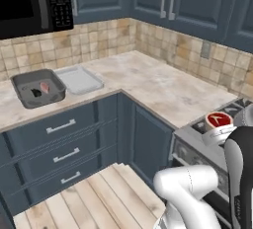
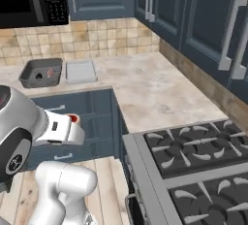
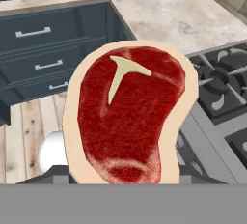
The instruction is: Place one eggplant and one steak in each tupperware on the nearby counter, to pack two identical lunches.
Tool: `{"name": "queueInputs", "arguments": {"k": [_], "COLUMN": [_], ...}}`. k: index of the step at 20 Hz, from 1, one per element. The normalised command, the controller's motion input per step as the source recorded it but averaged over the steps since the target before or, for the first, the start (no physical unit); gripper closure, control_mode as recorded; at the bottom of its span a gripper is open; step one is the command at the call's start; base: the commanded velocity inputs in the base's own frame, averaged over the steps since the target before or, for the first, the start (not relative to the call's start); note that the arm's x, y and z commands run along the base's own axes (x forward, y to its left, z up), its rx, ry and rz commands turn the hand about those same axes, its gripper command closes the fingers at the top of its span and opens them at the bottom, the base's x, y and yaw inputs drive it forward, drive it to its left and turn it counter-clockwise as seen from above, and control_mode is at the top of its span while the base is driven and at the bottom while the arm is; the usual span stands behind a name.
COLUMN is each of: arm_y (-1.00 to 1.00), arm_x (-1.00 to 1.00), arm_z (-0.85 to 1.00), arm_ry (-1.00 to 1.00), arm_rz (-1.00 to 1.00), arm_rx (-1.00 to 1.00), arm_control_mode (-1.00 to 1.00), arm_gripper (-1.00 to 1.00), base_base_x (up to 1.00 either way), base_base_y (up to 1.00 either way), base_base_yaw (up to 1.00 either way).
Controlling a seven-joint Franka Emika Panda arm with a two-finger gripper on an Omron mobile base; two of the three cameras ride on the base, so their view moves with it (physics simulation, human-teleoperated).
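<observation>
Jaws clenched on a steak (image 3: pixel 129 117), carried over the floor, well short of the worktop (image 1: pixel 148 82). Dark tub (image 1: pixel 38 89) already holds two items; pale tray (image 1: pixel 79 79) beside it looks empty, so roughly halfway.

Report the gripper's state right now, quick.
Gripper: shut on the steak, carried above the floor beside the stove.
</observation>
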Motion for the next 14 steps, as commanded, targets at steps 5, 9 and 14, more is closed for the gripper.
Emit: {"name": "queueInputs", "arguments": {"k": [5, 9, 14], "arm_y": [0.0, 0.0, 0.0], "arm_x": [0.0, 0.0, 0.0], "arm_z": [0.0, 0.0, 0.0], "arm_ry": [0.0, 0.0, 0.0], "arm_rz": [0.0, 0.0, 0.0], "arm_rx": [0.0, 0.0, 0.0], "arm_control_mode": [1.0, 1.0, 1.0], "arm_gripper": [1.0, 1.0, 1.0], "base_base_x": [0.7, 0.88, 0.87], "base_base_y": [0.05, -0.01, -0.17], "base_base_yaw": [0.17, 0.24, 0.28]}}
